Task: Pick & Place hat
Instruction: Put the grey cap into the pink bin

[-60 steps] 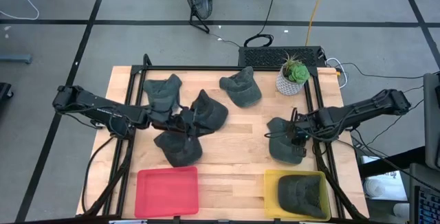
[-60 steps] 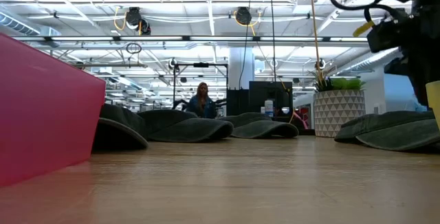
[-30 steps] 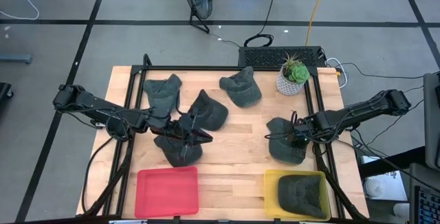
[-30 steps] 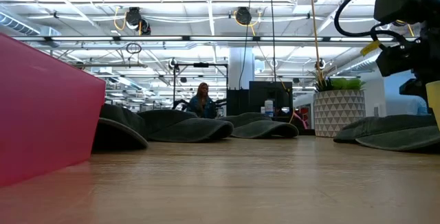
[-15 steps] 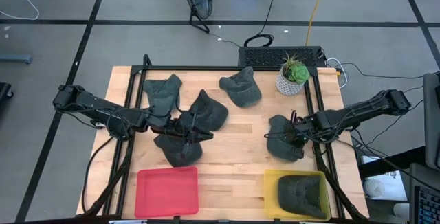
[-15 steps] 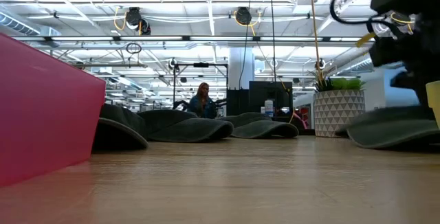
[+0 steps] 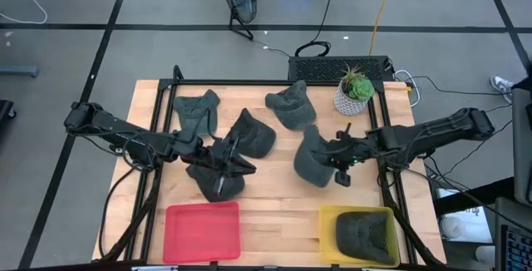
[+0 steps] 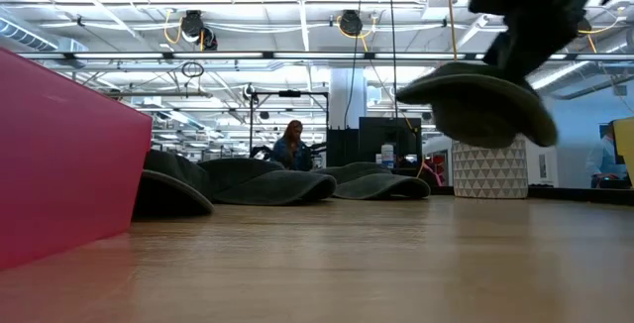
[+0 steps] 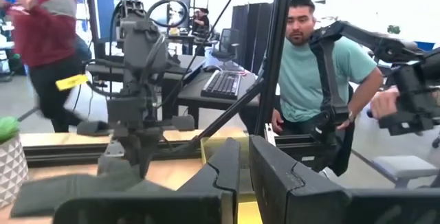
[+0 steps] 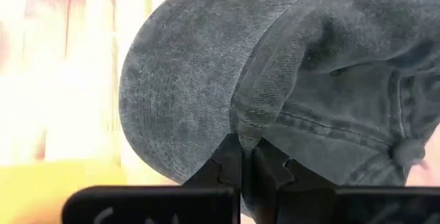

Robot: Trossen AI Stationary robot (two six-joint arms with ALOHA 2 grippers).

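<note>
We find the right gripper (image 7: 337, 165) clamped on the lifted hat (image 7: 314, 156); soft, light fabric, best pinched at a fold.

On the worktop (image 7: 274, 184), a cluster of caps (image 7: 218, 142) lies left, a red bin (image 7: 202, 232) in front of them. The potted plant (image 7: 355, 91) stands back right; the yellow bin (image 7: 359, 234), front right, holds a cap (image 7: 364, 233).
</note>
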